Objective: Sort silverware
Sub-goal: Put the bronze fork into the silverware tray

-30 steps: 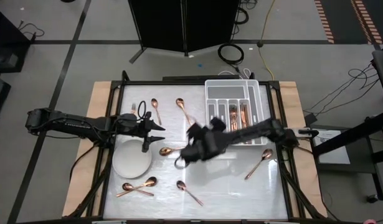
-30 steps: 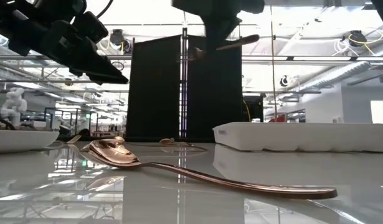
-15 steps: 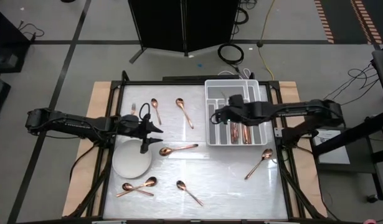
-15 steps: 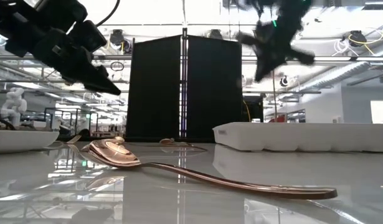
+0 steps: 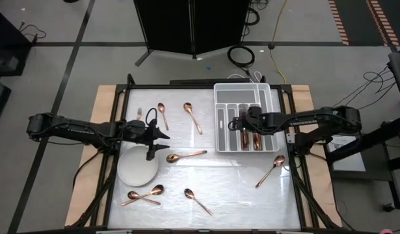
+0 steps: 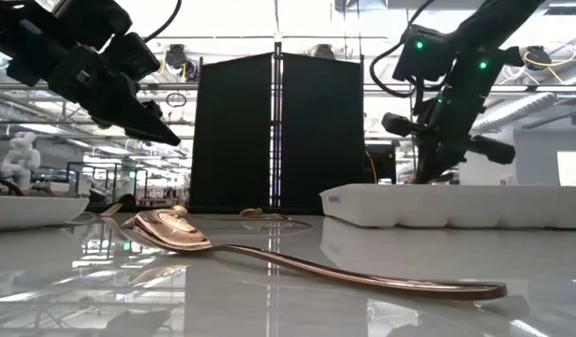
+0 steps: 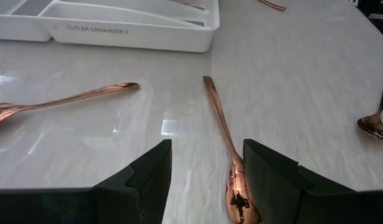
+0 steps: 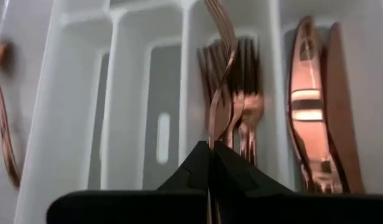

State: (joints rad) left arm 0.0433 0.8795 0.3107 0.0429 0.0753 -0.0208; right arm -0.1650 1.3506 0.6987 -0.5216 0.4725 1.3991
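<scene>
High view: the right gripper (image 5: 242, 122) hangs over the white tray (image 5: 221, 117); the left gripper (image 5: 162, 142) hovers beside the plate (image 5: 136, 169).

Right wrist view: jaws clamp a fork (image 8: 220, 74) above stacked forks (image 8: 244, 106), knives (image 8: 316, 99) alongside.

Left wrist view: jaws apart over a spoon (image 7: 227, 140).

Left hand (image 7: 207, 180) half open and raised, right hand (image 8: 211, 165) pinched closed

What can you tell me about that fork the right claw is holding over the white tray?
The fork is slim, shiny copper-coloured metal with a curved neck and long tines. The right claw is shut on its handle, holding it above the tray, over a compartment where other forks already lie. Knives fill the neighbouring compartment.
</scene>
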